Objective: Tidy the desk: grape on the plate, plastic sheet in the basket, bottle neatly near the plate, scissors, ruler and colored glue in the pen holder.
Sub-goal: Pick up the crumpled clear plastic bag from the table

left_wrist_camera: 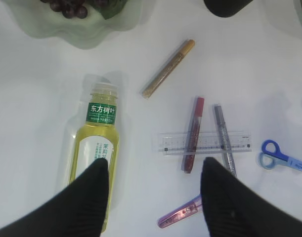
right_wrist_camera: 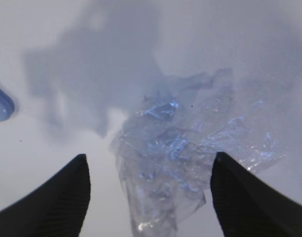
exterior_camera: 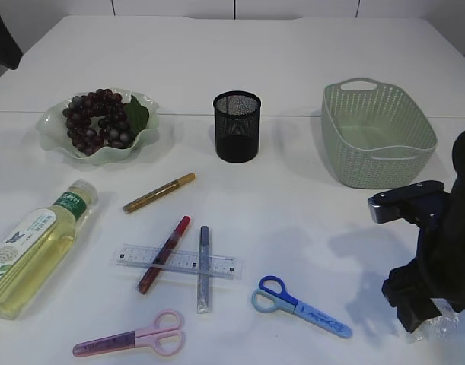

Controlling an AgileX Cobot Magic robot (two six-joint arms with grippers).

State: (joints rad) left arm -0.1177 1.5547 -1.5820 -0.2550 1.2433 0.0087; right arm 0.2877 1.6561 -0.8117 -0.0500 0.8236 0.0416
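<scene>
The crumpled clear plastic sheet (right_wrist_camera: 180, 153) lies on the white table (exterior_camera: 293, 61), in front of the green basket (exterior_camera: 377, 133) and nearer the camera, under the right gripper (right_wrist_camera: 148, 190), whose jaws stand wide and empty on either side of it. It looks featherlight, limp and slippery; pinching the thick crumpled middle seems safest. The left gripper (left_wrist_camera: 153, 197) hangs open over the tea bottle (left_wrist_camera: 94, 158).

Plastic sheet (right_wrist_camera: 180, 158): clear, crinkled, glossy film. Pen holder (exterior_camera: 237, 126): black metal mesh. Basket (exterior_camera: 377, 133): matt green plastic, woven texture. Ruler (left_wrist_camera: 205, 143): transparent plastic. Bottle (left_wrist_camera: 95, 158): clear glossy plastic. Counter (exterior_camera: 308, 53): smooth matt white.
</scene>
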